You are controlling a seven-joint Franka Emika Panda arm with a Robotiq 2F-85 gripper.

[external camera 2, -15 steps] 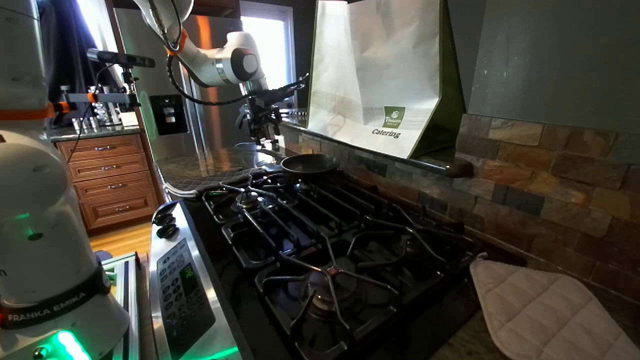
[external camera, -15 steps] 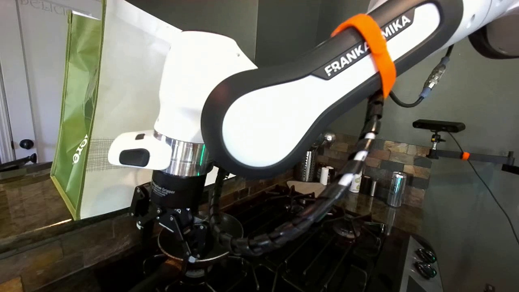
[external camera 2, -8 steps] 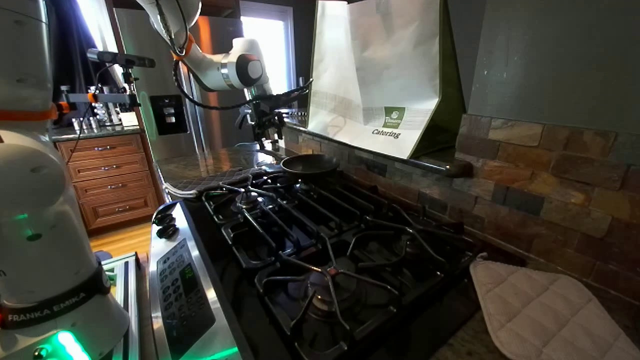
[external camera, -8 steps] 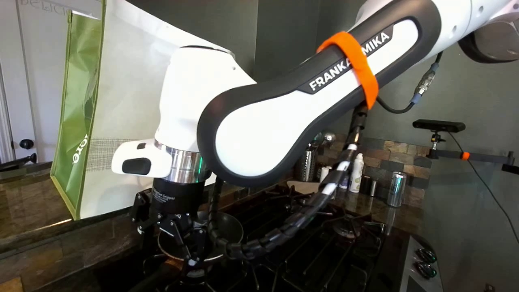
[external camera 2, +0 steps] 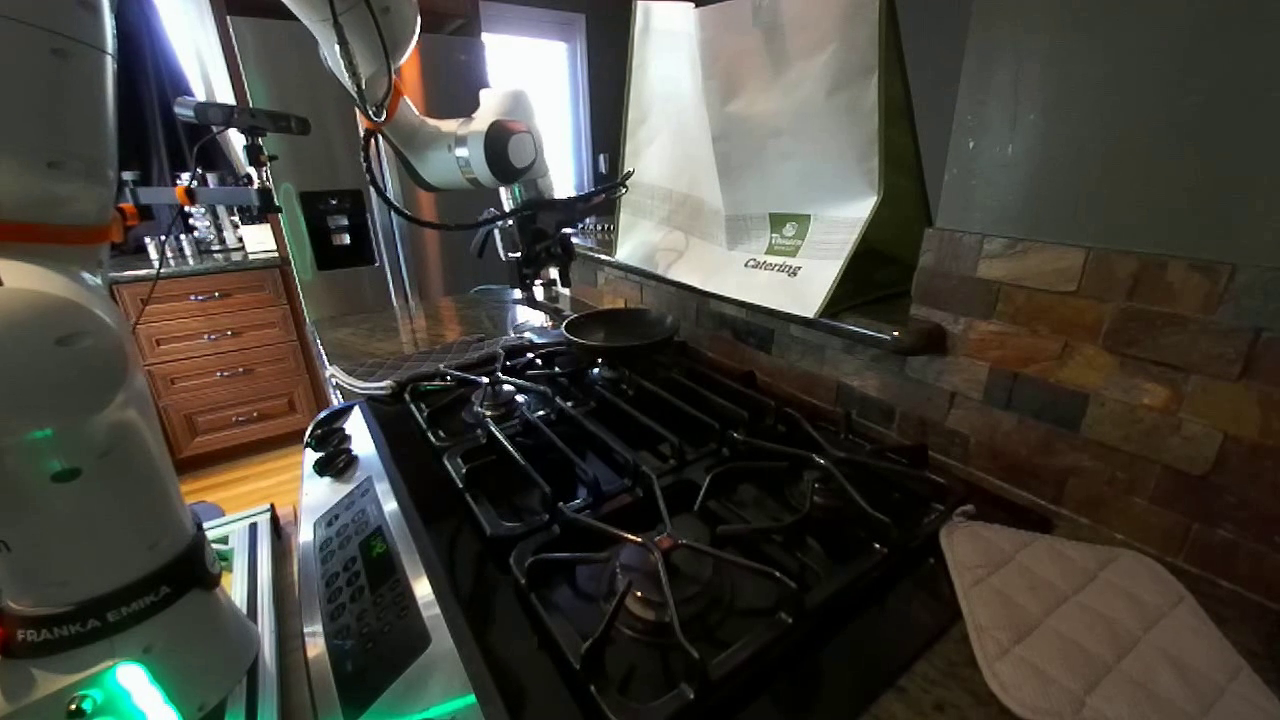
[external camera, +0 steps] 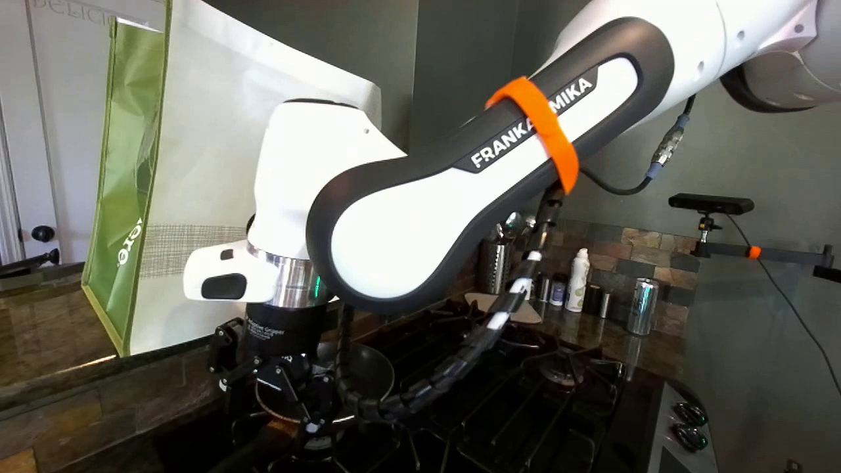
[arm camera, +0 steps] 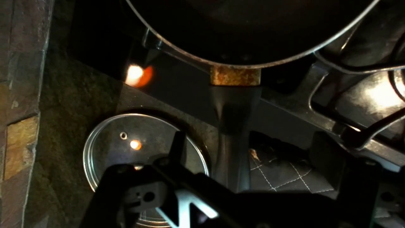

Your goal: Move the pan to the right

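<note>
Pan location: the pan (external camera 2: 620, 327) stands upright on the stove (external camera 2: 368, 600), over the burner at the stove's far, wall-side corner in an exterior view. Its handle (arm camera: 234, 126) projects past the stove's end edge. A glass lid (arm camera: 107, 142) lies on the countertop (arm camera: 66, 152) just beside that edge.

Finger state: the fingers (arm camera: 178, 147) are positioned at the same end of the stove, spread wide. In the wrist view the handle lies between them, nearer to one, with a visible gap on each side. Nothing is held. Whether the fingers are down at handle height cannot be determined.

Progress, as judged:
1. Approach and alignment: done or nearly done.
2. Grasp: not yet made.
3. Transfer to the right: not begun.

Remaining: centre and lower the fingers if required, close on the handle, raise the pan off the stove, carry it, set it down and release. "Right" probably means toward the stove's opposite end, by the white potholder (external camera 2: 1110, 620).
</note>
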